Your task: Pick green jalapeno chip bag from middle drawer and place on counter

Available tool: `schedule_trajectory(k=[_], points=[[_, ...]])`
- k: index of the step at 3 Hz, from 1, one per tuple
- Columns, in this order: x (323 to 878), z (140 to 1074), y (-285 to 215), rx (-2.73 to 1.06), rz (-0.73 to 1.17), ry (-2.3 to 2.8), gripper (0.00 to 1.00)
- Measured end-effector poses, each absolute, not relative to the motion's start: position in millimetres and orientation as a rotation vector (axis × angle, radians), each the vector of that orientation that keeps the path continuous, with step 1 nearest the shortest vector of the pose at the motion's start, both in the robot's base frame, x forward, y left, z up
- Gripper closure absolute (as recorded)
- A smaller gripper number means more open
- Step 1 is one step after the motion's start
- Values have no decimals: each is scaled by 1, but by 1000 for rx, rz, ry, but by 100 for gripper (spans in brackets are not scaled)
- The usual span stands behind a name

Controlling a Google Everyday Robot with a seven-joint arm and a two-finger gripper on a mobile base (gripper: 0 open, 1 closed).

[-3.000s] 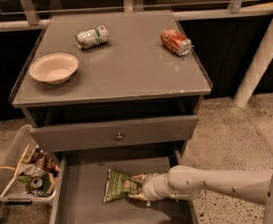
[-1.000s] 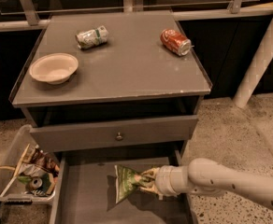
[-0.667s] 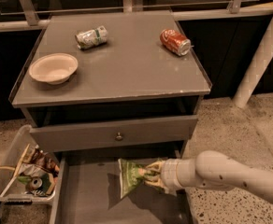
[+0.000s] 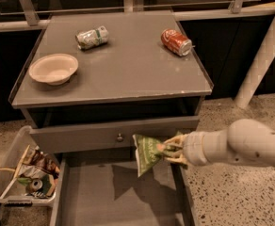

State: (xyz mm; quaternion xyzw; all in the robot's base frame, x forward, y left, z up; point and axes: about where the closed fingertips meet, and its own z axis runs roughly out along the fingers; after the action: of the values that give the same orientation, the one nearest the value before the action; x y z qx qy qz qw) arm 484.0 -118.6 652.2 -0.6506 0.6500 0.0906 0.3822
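Note:
My gripper point(image 4: 169, 150) is shut on the right edge of the green jalapeno chip bag point(image 4: 147, 153) and holds it in the air above the open middle drawer point(image 4: 114, 194), about level with the drawer front above. The bag hangs down and to the left of the fingers. The drawer's grey floor below is bare. The counter point(image 4: 123, 65) lies above and behind the bag.
On the counter stand a pale bowl point(image 4: 53, 68) at the left, a dented silver-green can point(image 4: 92, 36) at the back and a red soda can point(image 4: 176, 41) at the back right. The grey drawer front with a knob point(image 4: 119, 137) is just behind the bag. A bin of clutter point(image 4: 27, 175) sits on the floor left.
The gripper has lifted the chip bag up off the drawer floor and carried it slightly right; the bag now hangs in the air near the upper drawer front.

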Motion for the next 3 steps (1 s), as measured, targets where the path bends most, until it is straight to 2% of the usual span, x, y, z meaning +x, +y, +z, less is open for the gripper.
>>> schedule_trajectory(k=[1,3], points=[[493,719,-146,-1664,194,1634,100],[482,763,-135,-1677,160,1574,100]])
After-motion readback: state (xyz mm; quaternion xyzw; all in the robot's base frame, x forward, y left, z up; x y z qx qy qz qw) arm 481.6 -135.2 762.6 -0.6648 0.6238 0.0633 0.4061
